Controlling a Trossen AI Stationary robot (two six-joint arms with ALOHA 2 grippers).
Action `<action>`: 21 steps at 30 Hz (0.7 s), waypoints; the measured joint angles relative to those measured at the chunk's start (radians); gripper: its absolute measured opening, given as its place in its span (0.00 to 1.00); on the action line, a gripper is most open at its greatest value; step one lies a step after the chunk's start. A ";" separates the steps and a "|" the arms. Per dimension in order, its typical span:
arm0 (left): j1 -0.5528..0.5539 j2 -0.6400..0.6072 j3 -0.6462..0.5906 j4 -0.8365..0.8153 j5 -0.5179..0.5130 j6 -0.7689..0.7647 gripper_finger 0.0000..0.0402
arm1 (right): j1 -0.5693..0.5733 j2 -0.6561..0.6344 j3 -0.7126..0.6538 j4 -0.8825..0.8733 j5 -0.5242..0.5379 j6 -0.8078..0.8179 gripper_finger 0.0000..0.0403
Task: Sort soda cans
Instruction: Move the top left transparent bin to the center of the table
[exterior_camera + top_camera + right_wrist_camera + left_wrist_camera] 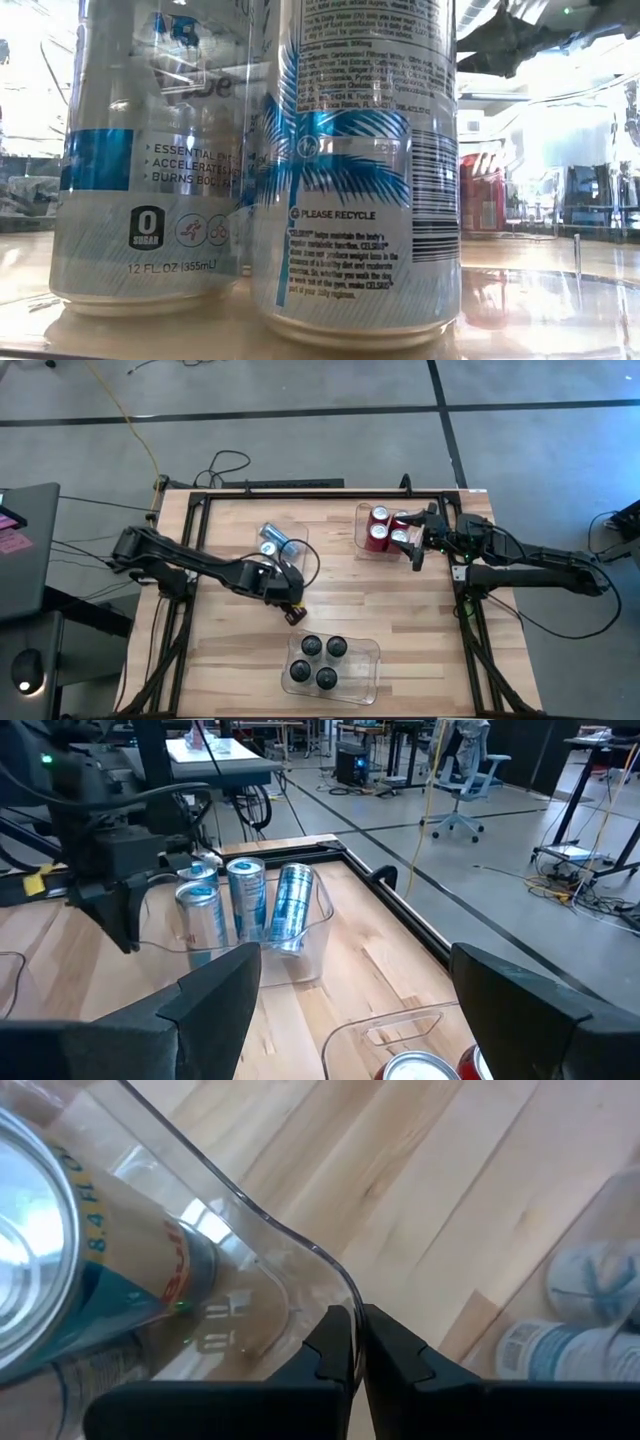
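The cans are sorted by colour into three clear bins on the worktop [400,620]: blue cans [272,540] at the back left, red cans [380,528] at the back right, white cans [318,660] in front. They look stiff, smooth and slippery, probably light if empty; the mid-wall across the round body seems the safest hold. The left end effector [352,1342] is clenched with nothing between its fingers, just outside the blue cans' bin [300,1250]. The right end effector [418,540] hangs spread over the red cans, empty. The right wrist view shows one blue can [292,905] leaning against the bin wall.
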 joint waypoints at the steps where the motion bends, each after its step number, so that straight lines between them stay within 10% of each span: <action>1: -0.003 0.006 0.011 -0.001 0.001 -0.002 0.02 | 0.000 0.000 0.000 -0.002 0.000 0.000 0.85; 21: -0.021 0.019 0.026 0.032 -0.021 -0.044 0.17 | 0.000 0.003 0.000 -0.031 -0.001 0.022 0.85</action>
